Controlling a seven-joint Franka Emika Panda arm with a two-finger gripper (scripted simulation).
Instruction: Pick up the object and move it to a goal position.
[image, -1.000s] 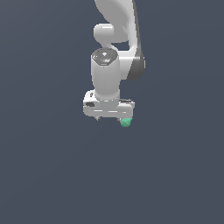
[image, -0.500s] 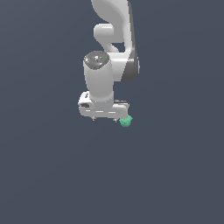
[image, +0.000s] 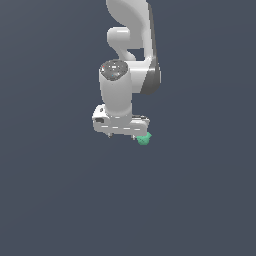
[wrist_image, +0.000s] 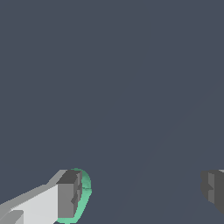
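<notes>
Object lies off-centre: touching 1 finger, outside gap. Gripper wide open, holds nothing. Recentre before closing.

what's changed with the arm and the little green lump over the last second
The white gripper shifted slightly toward the exterior view's left, while the tiny teal-green roundish lump stayed about where it was, now peeking out further past the gripper's end. The fingers are wide apart, the lump beside one, not clamped.
</notes>
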